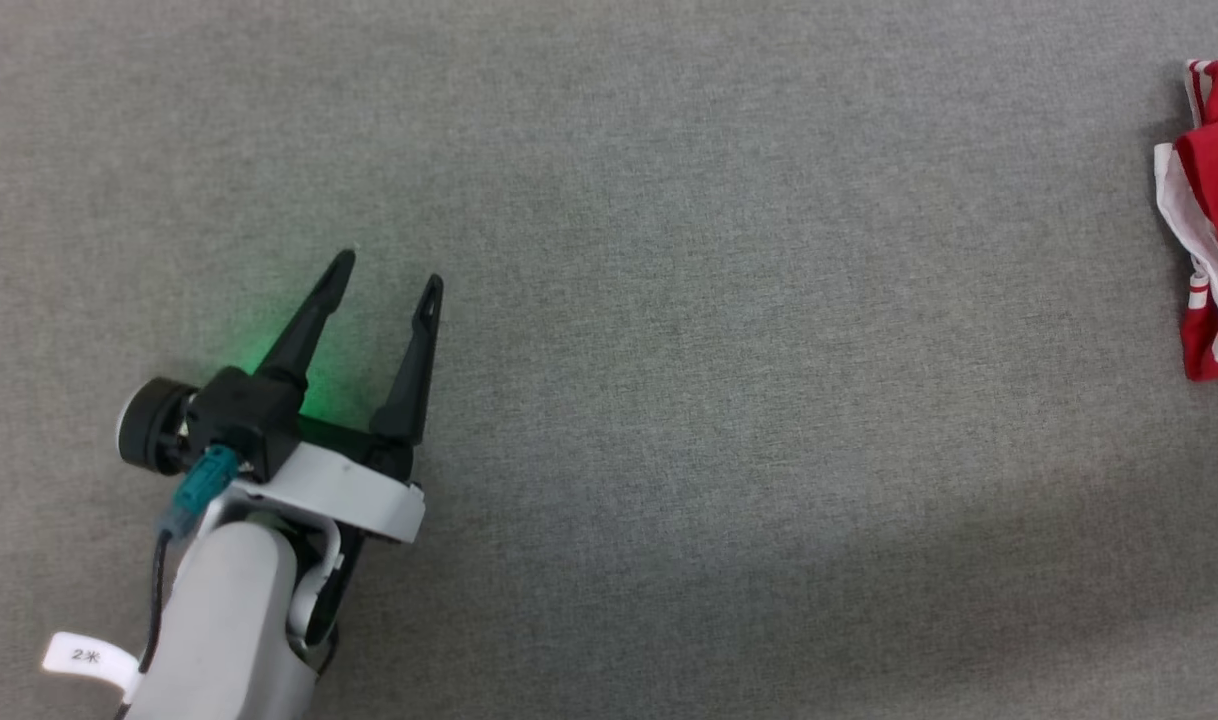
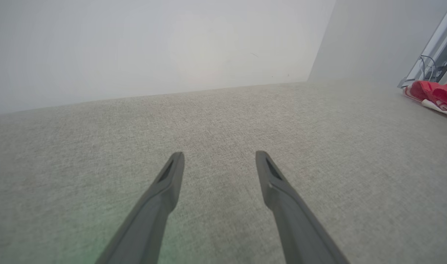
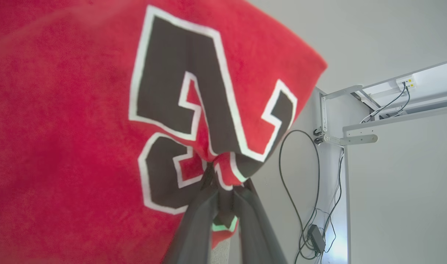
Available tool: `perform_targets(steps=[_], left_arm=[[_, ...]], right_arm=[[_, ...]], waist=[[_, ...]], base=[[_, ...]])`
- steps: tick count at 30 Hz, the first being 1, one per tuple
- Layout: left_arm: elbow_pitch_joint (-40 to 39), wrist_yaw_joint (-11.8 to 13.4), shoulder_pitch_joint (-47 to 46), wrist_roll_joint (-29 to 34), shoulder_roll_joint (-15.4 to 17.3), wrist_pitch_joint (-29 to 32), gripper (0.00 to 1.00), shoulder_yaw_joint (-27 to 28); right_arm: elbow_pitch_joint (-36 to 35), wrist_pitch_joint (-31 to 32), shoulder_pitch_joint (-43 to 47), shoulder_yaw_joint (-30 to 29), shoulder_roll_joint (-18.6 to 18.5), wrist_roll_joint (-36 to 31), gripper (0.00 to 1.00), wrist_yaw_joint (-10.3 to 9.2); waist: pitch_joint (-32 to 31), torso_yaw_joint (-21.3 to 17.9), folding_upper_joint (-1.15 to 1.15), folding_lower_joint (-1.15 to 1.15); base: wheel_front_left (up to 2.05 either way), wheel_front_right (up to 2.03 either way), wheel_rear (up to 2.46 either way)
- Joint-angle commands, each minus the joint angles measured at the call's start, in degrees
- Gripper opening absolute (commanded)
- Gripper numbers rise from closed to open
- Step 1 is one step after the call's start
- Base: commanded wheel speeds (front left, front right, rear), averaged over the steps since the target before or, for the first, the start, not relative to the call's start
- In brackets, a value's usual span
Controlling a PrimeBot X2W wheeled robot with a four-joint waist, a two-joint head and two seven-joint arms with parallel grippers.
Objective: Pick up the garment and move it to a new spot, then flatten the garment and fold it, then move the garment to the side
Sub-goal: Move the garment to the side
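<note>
The garment (image 3: 80,121), red with large black letters edged in white, hangs close in front of the right wrist camera. My right gripper (image 3: 228,176) is shut on a pinched fold of it, right at the lettering. A bunch of red-and-white cloth (image 1: 1209,220) lies at the right edge of the head view and shows far right as cloth (image 2: 434,94) in the left wrist view; I cannot tell whether it joins the held garment. My left gripper (image 1: 388,270) stands open and empty over the grey surface at lower left, with its fingers (image 2: 164,190) spread wide.
A grey fabric-covered table (image 1: 669,400) spreads across the head view. A pale wall (image 2: 153,47) rises behind its far edge. Behind the held cloth hang black cables (image 3: 300,176), next to a white metal frame (image 3: 350,139).
</note>
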Motion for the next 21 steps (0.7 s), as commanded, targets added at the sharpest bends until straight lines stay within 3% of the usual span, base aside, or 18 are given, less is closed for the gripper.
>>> perform_targets(steps=[1, 10, 11, 12, 15, 16, 18, 21], left_arm=[[0.3, -0.2, -0.9, -0.2, 0.1, -0.1, 1.00, -0.2], [1.3, -0.2, -2.0, -1.3, 0.6, 0.0, 1.00, -1.5], [1.4, -0.2, -2.1, -1.4, 0.6, 0.0, 1.00, -1.5], [1.5, -0.2, -2.2, -1.5, 0.7, 0.0, 1.00, -1.6], [1.7, -0.2, -2.1, -1.9, 0.8, 0.0, 1.00, -1.3], [1.7, -0.2, -2.1, -1.9, 0.8, 0.0, 1.00, -1.3], [1.8, -0.2, -1.7, -2.0, 0.7, 0.0, 1.00, -1.3], [2.0, -0.2, -0.9, -2.6, 0.5, 0.0, 1.00, -1.2]], right_arm=[[0.6, -0.7, -1.0, 0.7, 0.5, 0.2, 0.00, -0.12], [5.3, -3.4, -2.8, 2.3, 2.4, 2.8, 0.02, -0.12], [5.9, -4.0, -3.0, 2.3, 2.5, 3.0, 0.23, -0.12], [6.4, -4.5, -3.4, 2.3, 2.5, 3.1, 0.32, -0.12], [8.0, -5.6, -3.9, 2.3, 2.9, 3.2, 0.48, -0.12], [8.0, -5.6, -3.9, 2.3, 2.9, 3.2, 0.48, -0.12], [8.9, -6.5, -4.4, 2.0, 2.7, 3.2, 1.00, -0.12], [9.9, -7.5, -4.5, 1.5, 3.0, 3.2, 1.00, -0.11]], waist=[[0.4, -0.2, 0.00, 0.00], [0.4, -0.1, 0.00, 0.00], [0.3, 0.0, 0.00, 0.00], [0.1, 0.2, 0.00, 0.00], [-0.6, 0.5, 0.00, 0.00], [-0.6, 0.5, 0.00, 0.00], [-1.2, 0.8, 0.00, 0.00], [-2.4, 1.2, 0.00, 0.00]], base=[[0.00, 0.00, 0.00], [0.00, 0.00, 0.00], [0.00, 0.00, 0.00], [0.00, 0.00, 0.00], [0.00, 0.00, 0.00], [0.00, 0.00, 0.00], [0.00, 0.00, 0.00], [0.00, 0.00, 0.00]])
